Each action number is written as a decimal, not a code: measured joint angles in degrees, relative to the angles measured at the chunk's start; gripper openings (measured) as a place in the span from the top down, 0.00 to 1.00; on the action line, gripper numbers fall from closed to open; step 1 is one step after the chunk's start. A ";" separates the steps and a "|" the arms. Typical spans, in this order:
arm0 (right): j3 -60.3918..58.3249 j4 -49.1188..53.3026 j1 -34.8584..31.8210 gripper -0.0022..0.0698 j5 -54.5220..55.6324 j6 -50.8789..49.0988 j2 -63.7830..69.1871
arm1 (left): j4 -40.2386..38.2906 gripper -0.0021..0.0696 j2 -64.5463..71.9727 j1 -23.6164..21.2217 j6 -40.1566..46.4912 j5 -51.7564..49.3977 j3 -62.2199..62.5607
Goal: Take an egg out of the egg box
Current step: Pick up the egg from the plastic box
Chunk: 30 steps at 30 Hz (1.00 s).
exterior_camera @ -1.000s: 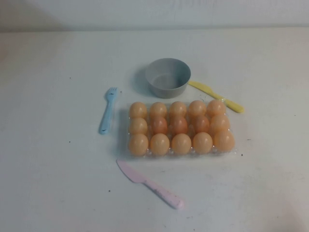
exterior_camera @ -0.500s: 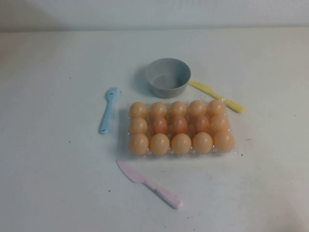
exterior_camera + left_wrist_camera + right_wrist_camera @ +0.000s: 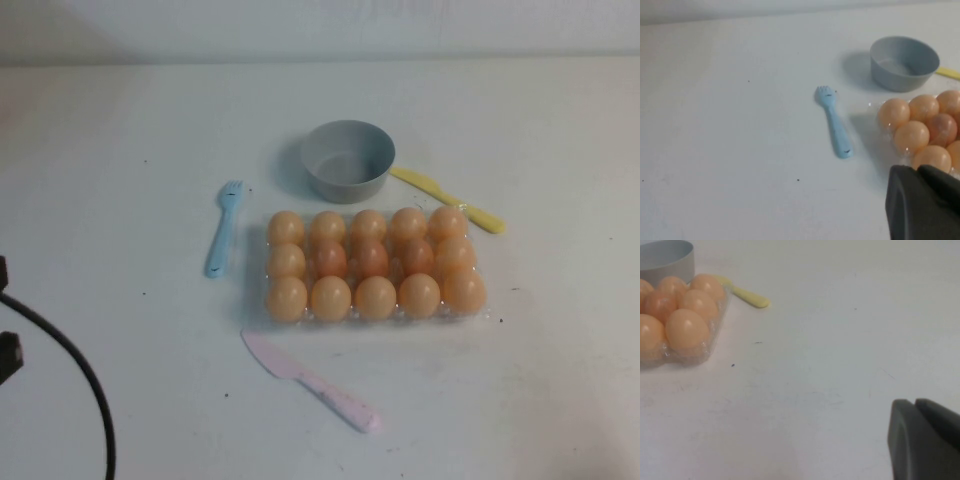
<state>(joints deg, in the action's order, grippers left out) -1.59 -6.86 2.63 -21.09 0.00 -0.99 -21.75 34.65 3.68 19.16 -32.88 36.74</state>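
The egg box point(image 3: 257, 272) is a clear plastic tray in the middle of the table, holding three rows of five eggs. The outer eggs, such as the front-left egg point(image 3: 287, 298), are pale orange-tan; the middle ones are darker. My left gripper point(image 3: 917, 170) is shut and empty, high over the table just short of the box's near-left corner egg point(image 3: 931, 157). In the high view only a black cable point(image 3: 70, 370) and a dark part of the left arm show at the left edge. My right gripper point(image 3: 915, 402) is shut and empty, over bare table well right of the box point(image 3: 715, 340).
A round grey bowl point(image 3: 348, 160) stands behind the box. A blue fork point(image 3: 222, 228) lies left of the box, a yellow knife point(image 3: 450, 200) at its back right, and a pink knife point(image 3: 310, 380) in front of it.
A black cable and a dark part of the left arm have come into the high view at the lower left edge. The eggs, box and utensils have not moved.
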 joint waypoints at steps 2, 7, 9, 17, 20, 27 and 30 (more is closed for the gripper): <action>0.00 0.00 0.00 1.00 0.00 0.00 0.00 | 0.03 0.98 3.68 0.60 2.58 0.25 1.11; 0.00 0.00 0.00 1.00 0.00 0.00 0.00 | 3.00 0.98 11.00 5.49 4.60 1.22 3.68; 0.00 0.00 0.00 1.00 0.00 0.00 0.00 | 5.95 0.98 14.32 7.96 3.86 1.22 5.34; 0.00 0.00 0.00 1.00 0.00 0.00 0.00 | 17.85 0.98 27.82 17.73 -4.26 0.35 14.45; 0.00 0.00 0.00 1.00 0.00 0.00 0.00 | 19.89 0.95 33.11 20.35 -5.01 0.20 16.88; 0.00 0.00 0.00 1.00 0.00 0.00 0.00 | 21.75 0.47 42.58 25.04 -6.23 0.17 19.17; 0.00 0.00 0.00 1.00 0.00 0.00 0.00 | 22.32 0.19 45.07 26.73 -7.64 0.91 19.17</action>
<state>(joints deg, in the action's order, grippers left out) -1.59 -6.86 2.63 -21.09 0.00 -0.99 0.57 79.72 30.41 11.51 -31.97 55.91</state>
